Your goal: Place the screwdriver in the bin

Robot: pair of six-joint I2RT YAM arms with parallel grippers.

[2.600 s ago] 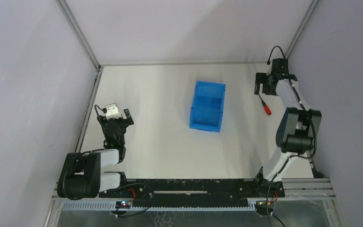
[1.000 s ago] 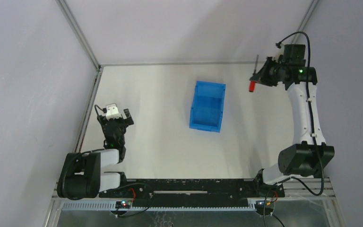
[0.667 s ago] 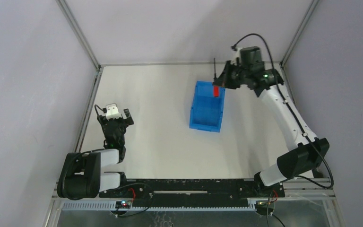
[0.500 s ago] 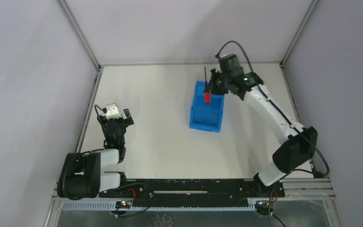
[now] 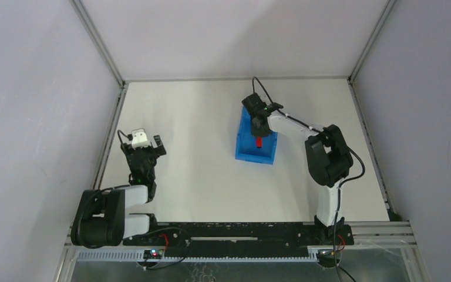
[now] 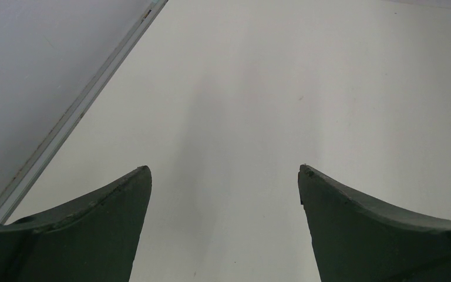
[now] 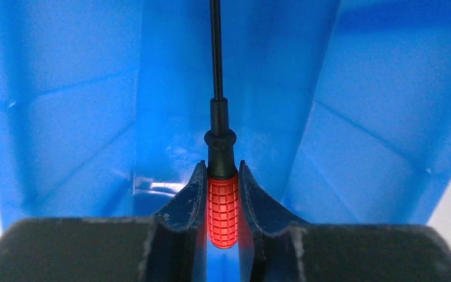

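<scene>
- Pale grey walls round a white table (image 5: 199,153); blue bin (image 5: 252,157) sits mid-table.
- Handling: screwdriver (image 7: 223,208) is small and slim, prob. light & rigid. Ribbed red handle offers friction; thin black shaft looks slick & narrow, so handle = best hold.
- Grip: right gripper (image 7: 221,171) clamped on the red handle, both fingers touching it. Shaft pts fwd, away from wrist.
- Position: tool is held inside the bin, betw. its side walls. Can't tell if it touches the floor.
- Idle: left gripper (image 6: 224,176), jaws wide apart, nothing betw., over bare table, well apart from bin.
</scene>
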